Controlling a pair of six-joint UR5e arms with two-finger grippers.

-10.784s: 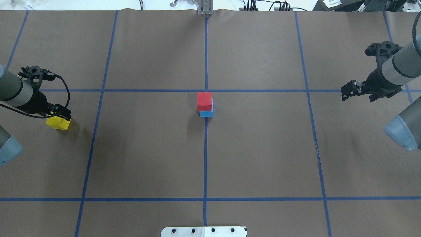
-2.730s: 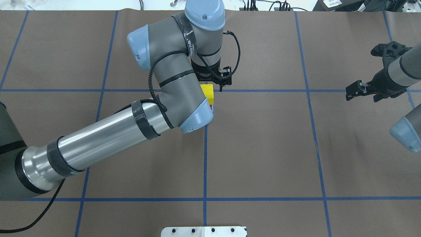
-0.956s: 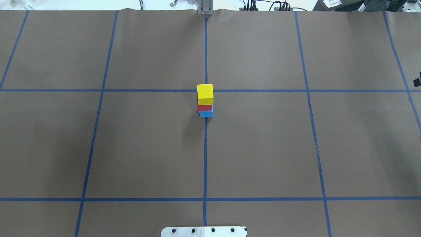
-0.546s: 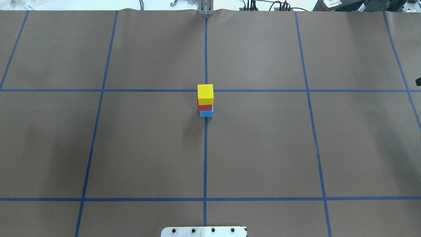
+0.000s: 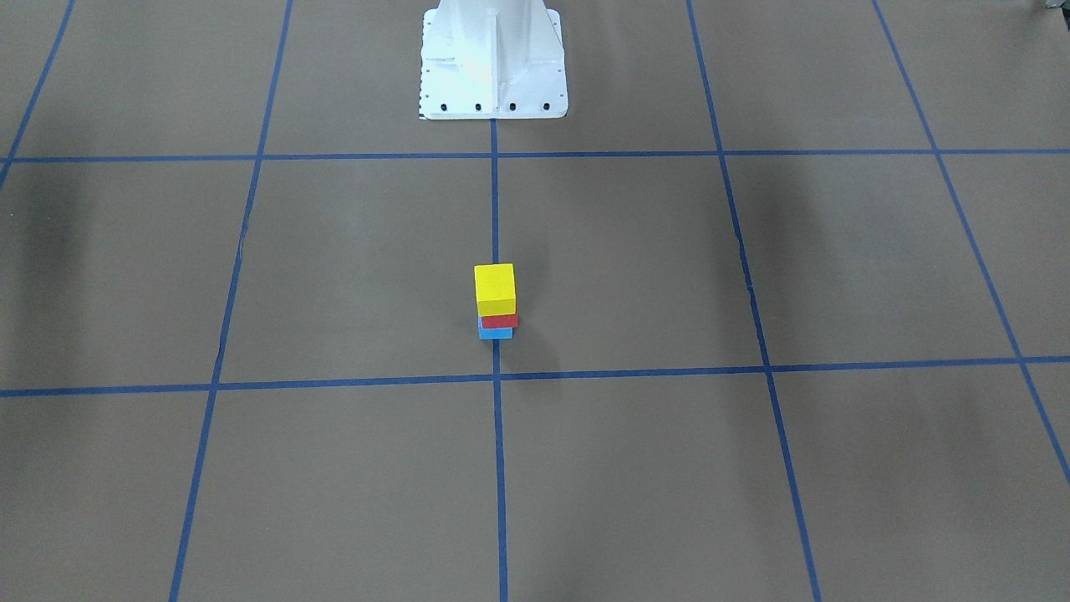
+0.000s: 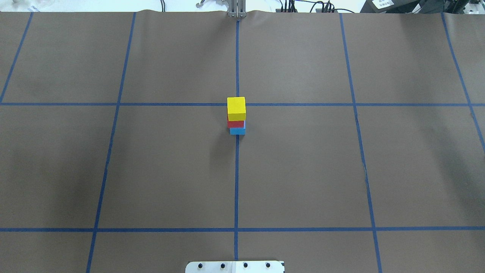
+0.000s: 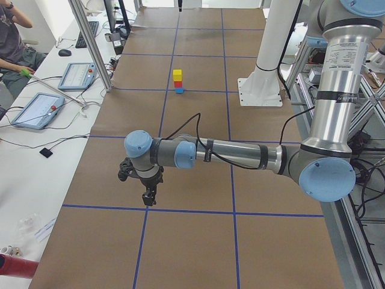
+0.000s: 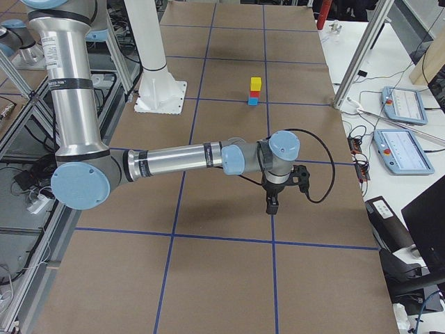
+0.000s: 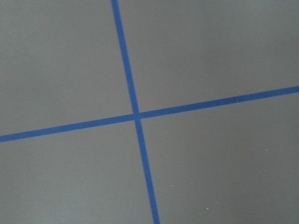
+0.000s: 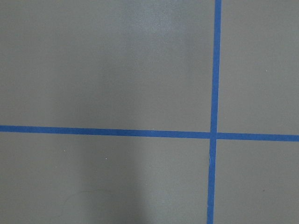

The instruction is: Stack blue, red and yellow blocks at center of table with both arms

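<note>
We cannot tell whether left gripper or right gripper is open; blocks, well apart from both, sit slightly offset; a jolt could topple them.

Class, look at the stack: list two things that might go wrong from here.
1. The red block sits offset on the blue block, under the yellow block; a knock might topple them.
2. They stand short of the tape crossing, on the robot's side, so the stack may not count as centred.
</note>
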